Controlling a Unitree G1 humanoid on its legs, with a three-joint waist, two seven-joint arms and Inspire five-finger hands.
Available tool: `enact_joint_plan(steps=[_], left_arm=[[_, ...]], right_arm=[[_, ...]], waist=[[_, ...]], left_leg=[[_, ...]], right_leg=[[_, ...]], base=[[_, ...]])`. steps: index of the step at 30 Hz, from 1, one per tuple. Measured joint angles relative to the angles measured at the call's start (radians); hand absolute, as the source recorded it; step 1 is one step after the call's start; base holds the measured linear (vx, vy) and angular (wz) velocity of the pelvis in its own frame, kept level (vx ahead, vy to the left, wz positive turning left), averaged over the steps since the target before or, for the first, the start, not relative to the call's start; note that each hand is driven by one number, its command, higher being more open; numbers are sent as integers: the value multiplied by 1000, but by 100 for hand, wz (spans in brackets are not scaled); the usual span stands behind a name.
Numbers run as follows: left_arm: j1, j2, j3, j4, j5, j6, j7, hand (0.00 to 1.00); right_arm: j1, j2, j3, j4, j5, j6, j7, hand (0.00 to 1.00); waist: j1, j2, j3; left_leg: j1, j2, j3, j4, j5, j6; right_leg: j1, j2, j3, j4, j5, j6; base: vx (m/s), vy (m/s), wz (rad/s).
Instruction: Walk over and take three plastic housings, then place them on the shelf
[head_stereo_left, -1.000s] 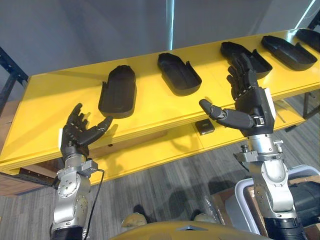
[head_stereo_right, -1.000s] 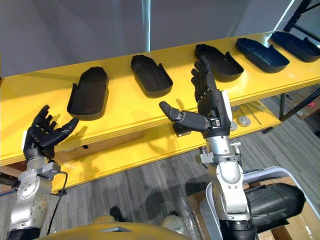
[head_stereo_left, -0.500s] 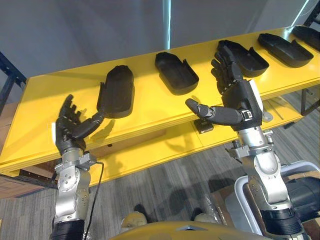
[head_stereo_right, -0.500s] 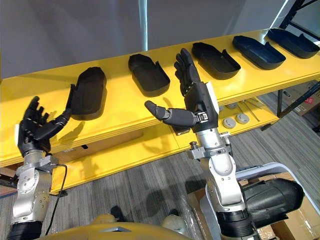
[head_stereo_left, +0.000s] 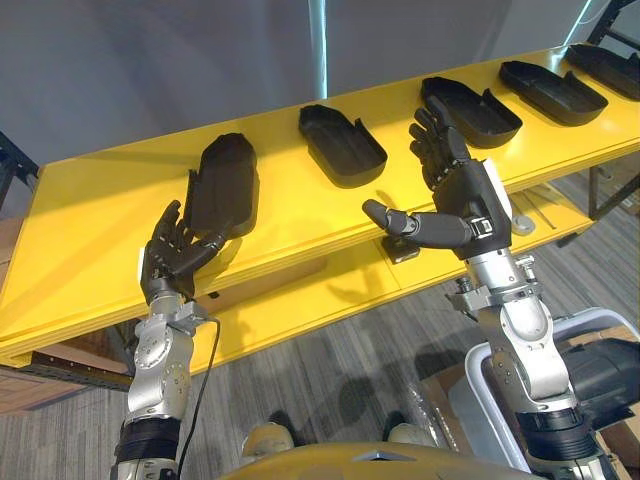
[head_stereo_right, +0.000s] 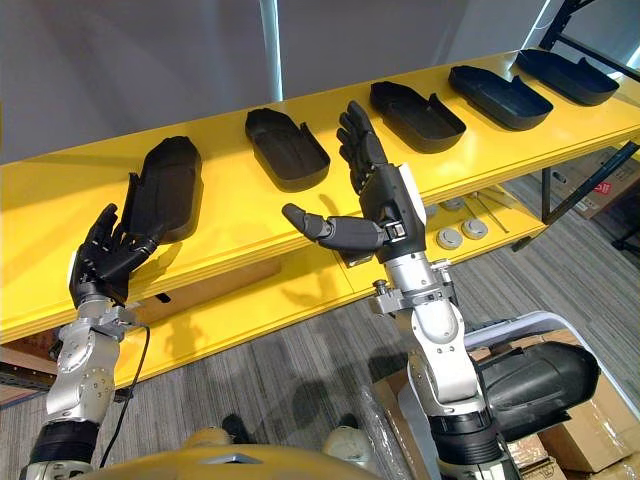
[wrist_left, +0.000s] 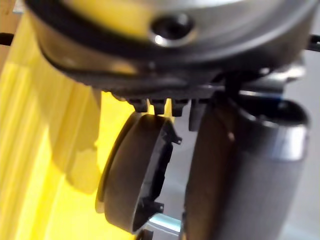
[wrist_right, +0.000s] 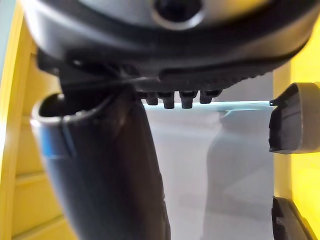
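Both hands open at the yellow board, no housing taken yet.
The left hand, lower left of the frame, has its fingers spread and its thumb out at the near end of the leftmost housing, I judge in order to close on that end (if it touches already, I cannot tell). The right hand, centre right, is raised with straight fingers, empty, between the second housing and the third housing, probably ready for its own pick.

Round silver discs; cardboard box on grey carpet; grey wall behind.
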Motion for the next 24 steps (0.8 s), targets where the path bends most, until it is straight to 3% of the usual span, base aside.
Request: enact_joint_plan(steps=[15, 24], left_arm=[[-4, -1, -30, 6, -50, 4, -120, 100], [-4, -3, -29, -11, -40, 7, -96, 100]], right_arm=[[-20, 9, 21, 23, -42, 11, 35, 100], [-20, 9, 29, 47, -41, 13, 46, 100]], waist=[[-6, -8, 9], [-6, -14, 15]], left_leg=[[6, 12, 11, 18, -16, -1], [8, 13, 7, 18, -16, -1]], right_leg=[[16, 5, 7, -26, 16, 1], [25, 8, 3, -35, 19, 0]], base=[[-1, 6, -2], [0, 1, 0]])
